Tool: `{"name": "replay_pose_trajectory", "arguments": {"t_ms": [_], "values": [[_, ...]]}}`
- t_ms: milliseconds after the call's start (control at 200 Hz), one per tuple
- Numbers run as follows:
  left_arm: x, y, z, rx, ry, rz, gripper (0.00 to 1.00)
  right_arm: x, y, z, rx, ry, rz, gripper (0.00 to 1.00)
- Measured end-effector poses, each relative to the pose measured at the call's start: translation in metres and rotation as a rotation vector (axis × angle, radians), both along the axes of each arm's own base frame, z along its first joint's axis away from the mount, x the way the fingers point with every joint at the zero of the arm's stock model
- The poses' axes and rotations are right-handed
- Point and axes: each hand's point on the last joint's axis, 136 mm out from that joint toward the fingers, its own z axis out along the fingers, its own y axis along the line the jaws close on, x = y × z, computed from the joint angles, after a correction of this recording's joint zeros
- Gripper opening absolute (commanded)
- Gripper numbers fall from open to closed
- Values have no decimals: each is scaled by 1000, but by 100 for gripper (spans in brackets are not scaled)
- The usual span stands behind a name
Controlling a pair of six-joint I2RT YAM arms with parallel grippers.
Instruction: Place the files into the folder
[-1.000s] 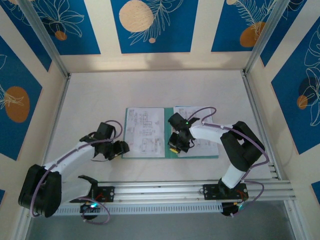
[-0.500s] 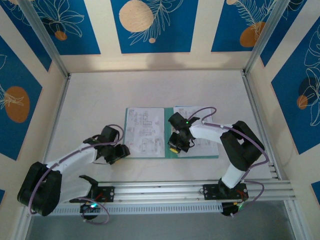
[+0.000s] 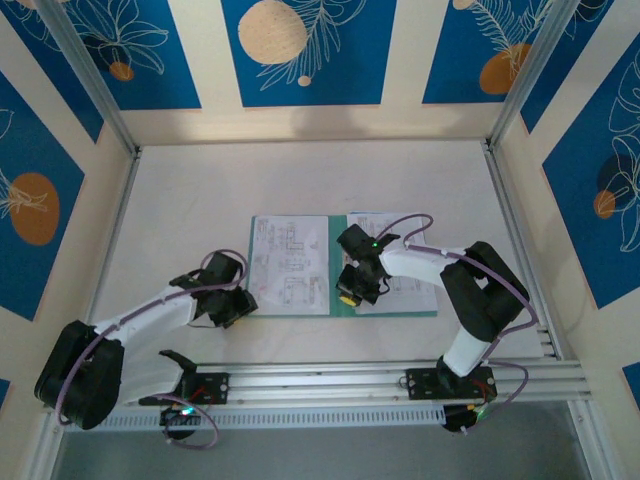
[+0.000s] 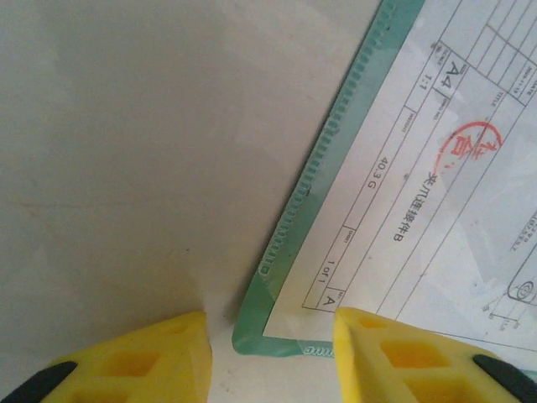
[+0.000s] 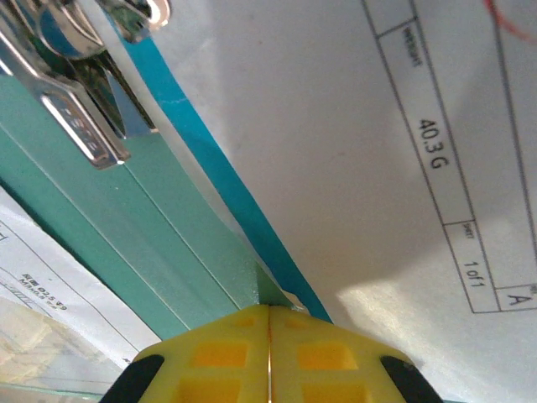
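Observation:
The teal folder (image 3: 338,240) lies open and flat in the middle of the table. One of the files (image 3: 288,262) covers its left leaf and another (image 3: 412,296) covers its right leaf. My left gripper (image 3: 240,303) is at the folder's near-left corner. In the left wrist view that gripper (image 4: 270,326) is open, and the folder's corner (image 4: 252,336) and the sheet (image 4: 436,168) lie between its yellow fingers. My right gripper (image 3: 350,293) is shut and sits on the spine's near end. Its tips (image 5: 268,315) press on the folder (image 5: 101,218) beside a sheet (image 5: 377,126), below the silver clip (image 5: 80,126).
White tabletop (image 3: 300,180) surrounds the folder, with patterned walls at the back and both sides. A metal rail (image 3: 330,380) carrying both arm bases runs along the near edge. The right arm's elbow (image 3: 480,290) rises to the right of the folder.
My left gripper has slid a little towards the folder's near-left corner, and its jaws have narrowed. The right arm, the folder and the sheets have stayed put.

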Motion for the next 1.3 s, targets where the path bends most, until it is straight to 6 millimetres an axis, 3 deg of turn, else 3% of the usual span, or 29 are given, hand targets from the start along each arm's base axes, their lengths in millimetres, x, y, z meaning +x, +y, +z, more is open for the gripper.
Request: {"name": "replay_pose_trajectory", "arguments": {"t_ms": [380,900,1120,1300], "values": [[2,-1,2,-26,-34,18,29,-1,1,0,14,15,-3,9],[3,-3,4,-74,-115,13,27,0,0,0,16,18,-8,9],[26,-34,40,-230,-281,-30,24,1,1,0,25,18,-6,9],[33,-40,53,-272,-335,-34,19,2,3,0,36,18,-5,9]]}}
